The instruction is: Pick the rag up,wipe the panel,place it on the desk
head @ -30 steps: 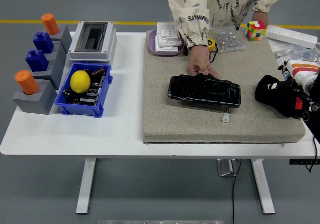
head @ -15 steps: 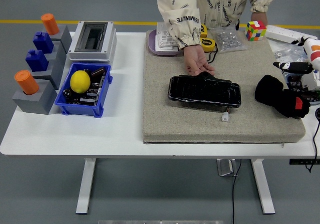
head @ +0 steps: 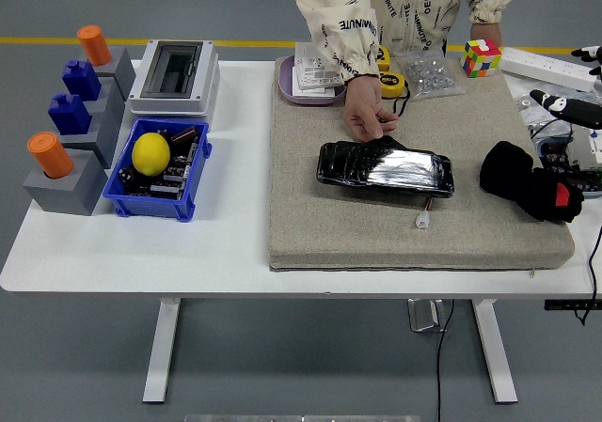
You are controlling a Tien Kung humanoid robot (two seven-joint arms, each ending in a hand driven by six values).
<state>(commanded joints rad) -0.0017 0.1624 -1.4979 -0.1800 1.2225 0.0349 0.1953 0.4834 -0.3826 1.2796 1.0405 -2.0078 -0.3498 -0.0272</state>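
Note:
The rag [head: 523,181], a bunched black cloth with a small red tag, lies on the right end of the beige mat [head: 329,225]. A glossy black panel [head: 386,170] rests mid-mat. A person's hand [head: 365,117] grips the panel's far left edge. My right hand [head: 564,79] hovers at the picture's right edge, above and behind the rag. Its fingers [head: 567,108] are spread and hold nothing. My left arm is out of sight.
A blue bin [head: 191,183] holding a lemon [head: 150,153], a grey breaker box [head: 174,74] and grey blocks [head: 64,185] with orange pegs stand at the left. A Rubik's cube [head: 481,56], power strip [head: 548,67], tape measure [head: 390,85] and purple tray [head: 292,91] line the back. A white connector [head: 424,221] lies on the mat.
My right hand has risen back toward the right edge, fingers spread. The rag stays on the mat. The person's hand shifted on the panel's far edge.

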